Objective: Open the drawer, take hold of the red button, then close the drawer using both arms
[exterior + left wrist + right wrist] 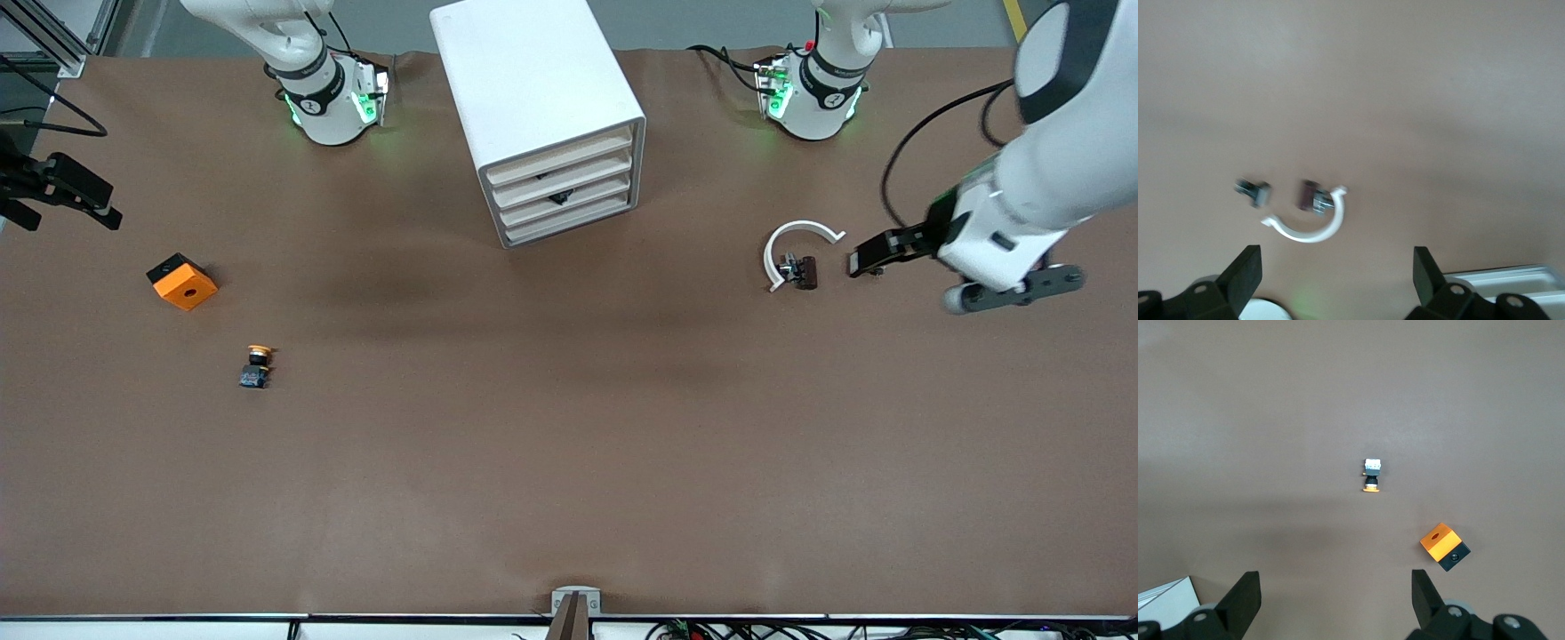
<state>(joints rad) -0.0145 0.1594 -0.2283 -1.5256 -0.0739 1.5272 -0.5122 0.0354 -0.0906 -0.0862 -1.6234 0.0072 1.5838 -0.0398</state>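
The white cabinet stands at the table's back between the two arm bases. Its stacked drawer fronts face the front camera and look pushed in. The red-capped button lies near my left gripper. My left gripper hangs open over the table at the left arm's end, beside a white ring; in its wrist view the gripper holds nothing. My right gripper hangs open at the right arm's end, and in its wrist view the gripper is also empty above bare table.
A white open ring lies with the red-capped button near the left gripper. An orange square block and a small orange-yellow-capped button lie toward the right arm's end, the button nearer the front camera.
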